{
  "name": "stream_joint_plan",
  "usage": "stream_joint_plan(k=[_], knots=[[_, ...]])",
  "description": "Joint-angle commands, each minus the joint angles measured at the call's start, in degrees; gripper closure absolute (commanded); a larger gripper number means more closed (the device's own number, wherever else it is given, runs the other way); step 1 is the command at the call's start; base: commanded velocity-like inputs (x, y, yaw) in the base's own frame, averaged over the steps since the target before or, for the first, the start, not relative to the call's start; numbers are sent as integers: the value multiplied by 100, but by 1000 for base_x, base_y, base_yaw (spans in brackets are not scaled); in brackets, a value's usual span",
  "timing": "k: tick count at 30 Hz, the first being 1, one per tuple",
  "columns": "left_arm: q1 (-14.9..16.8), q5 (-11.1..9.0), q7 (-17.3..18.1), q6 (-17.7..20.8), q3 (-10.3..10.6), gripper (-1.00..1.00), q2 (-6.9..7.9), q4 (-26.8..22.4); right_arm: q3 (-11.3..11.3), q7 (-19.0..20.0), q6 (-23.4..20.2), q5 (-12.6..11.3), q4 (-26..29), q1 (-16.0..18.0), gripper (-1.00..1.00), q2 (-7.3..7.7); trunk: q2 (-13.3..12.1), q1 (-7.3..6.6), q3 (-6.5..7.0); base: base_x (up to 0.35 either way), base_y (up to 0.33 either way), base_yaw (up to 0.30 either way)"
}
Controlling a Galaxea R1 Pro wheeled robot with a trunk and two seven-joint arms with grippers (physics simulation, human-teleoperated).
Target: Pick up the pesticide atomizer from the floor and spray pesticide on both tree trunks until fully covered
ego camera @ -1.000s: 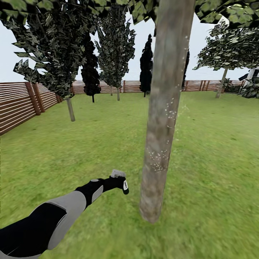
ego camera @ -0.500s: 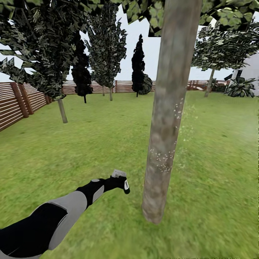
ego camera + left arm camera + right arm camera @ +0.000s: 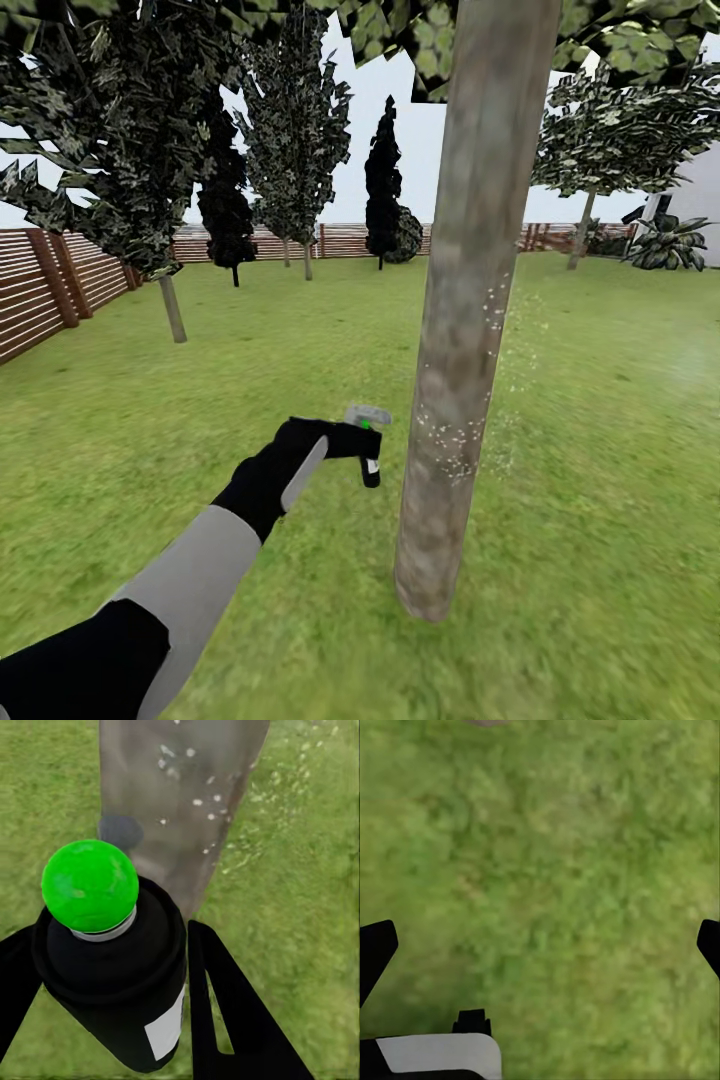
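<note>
Green lawn (image 3: 600, 480) runs out in every direction, bounded by a brown slatted fence (image 3: 60, 290) along the left and far edges, with dark cypress-like columns (image 3: 383, 180) and leafy trees standing in front of it under a pale sky. Right up close stands one tree trunk (image 3: 460, 330), a straight mottled grey-brown column rising from the grass into a leafy canopy (image 3: 600, 40). White specks of pesticide (image 3: 450, 440) dot the bark around mid-height and higher on its right edge, with a faint mist drifting over the grass just beyond. A second flat-topped tree (image 3: 620, 130) stands far off to the right near the fence.

The left pincer (image 3: 350, 440) is clamped around the pesticide atomizer (image 3: 368, 425), holding it just beside the trunk at the level of the speckled patch, apart from the bark. From the left wrist view the atomizer's (image 3: 112, 967) dark body sits between the black fingers (image 3: 232, 1012), its green dot on top, with the speckled trunk (image 3: 180, 802) straight ahead. The right pincer (image 3: 540, 945) hangs over bare grass with its fingertips spread wide.

Compared with half a second ago, the left arm has lifted and reached forward, bringing the atomizer from low near the base of the trunk up to the sprayed band; the scene around it sits unchanged.
</note>
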State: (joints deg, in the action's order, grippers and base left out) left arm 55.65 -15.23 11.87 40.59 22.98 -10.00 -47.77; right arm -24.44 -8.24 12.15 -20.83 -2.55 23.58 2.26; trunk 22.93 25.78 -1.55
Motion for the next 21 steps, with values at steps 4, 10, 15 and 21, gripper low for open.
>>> stream_joint_plan(k=[4, 10, 15, 21], knots=[[365, -515, -198, 871, 5, 100, 0, -216, 0, -2, -2, 0, 0, 1, -100, -4, -1, 0, -1, 0, 0, 0], [2388, -1607, -272, 1450, -5, 100, 0, 768, 0, -2, -11, 0, 0, -1, -100, -4, -1, 0, -1, 0, 0, 0], [3802, -1693, -259, 1531, -40, 100, 0, 1390, 0, -2, -18, 0, 1, -2, -100, -1, -1, 0, -1, 0, 0, 0], [4919, -1999, -245, 1554, -225, 100, 0, 1974, 0, -2, -20, 0, 0, -1, -100, 0, -1, 0, -1, 0, 0, 0]])
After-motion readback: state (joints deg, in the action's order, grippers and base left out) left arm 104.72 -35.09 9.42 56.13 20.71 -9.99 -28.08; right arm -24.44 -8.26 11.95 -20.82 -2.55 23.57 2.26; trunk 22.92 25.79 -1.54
